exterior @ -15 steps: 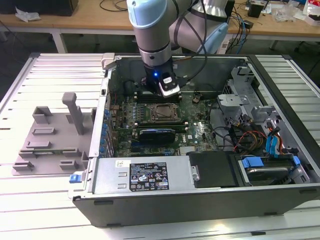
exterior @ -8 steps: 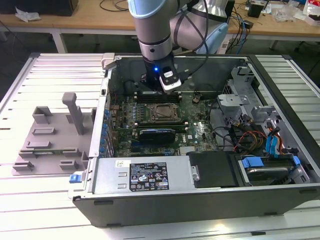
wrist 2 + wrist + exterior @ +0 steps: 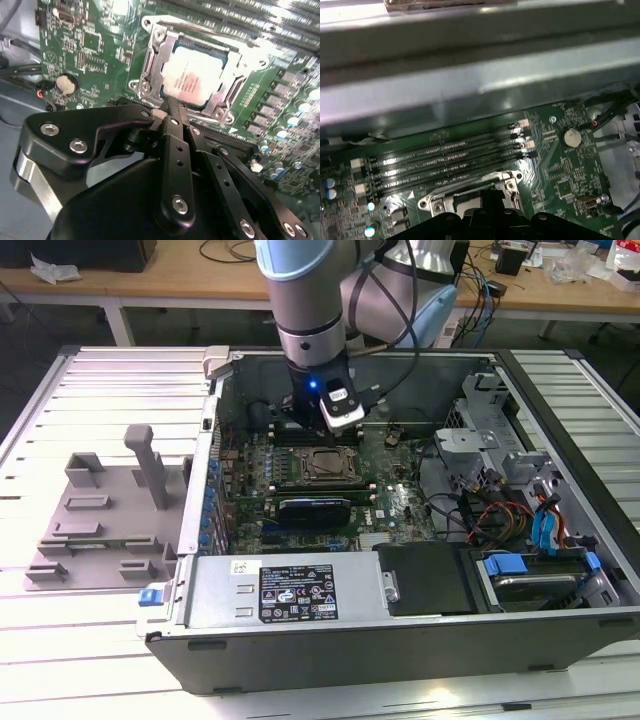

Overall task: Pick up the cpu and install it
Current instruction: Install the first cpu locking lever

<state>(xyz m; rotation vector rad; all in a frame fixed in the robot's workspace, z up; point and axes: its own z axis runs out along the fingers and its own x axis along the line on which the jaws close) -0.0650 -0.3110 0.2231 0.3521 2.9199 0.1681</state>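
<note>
Currently the cpu (image 3: 192, 75) lies flat in the socket frame (image 3: 150, 60) on the motherboard (image 3: 90, 45), silver lid up, as the second wrist view shows. The gripper (image 3: 172, 112) hangs just beside the socket's edge, fingers (image 3: 176, 131) apparently drawn together and holding nothing, though the tips are partly hidden. To do this step well: check seating, chip level, all 4 edges inside the frame, no corner riding up. The chip is near-square, so no clear long axis; its edges run parallel with the frame's sides.
</note>
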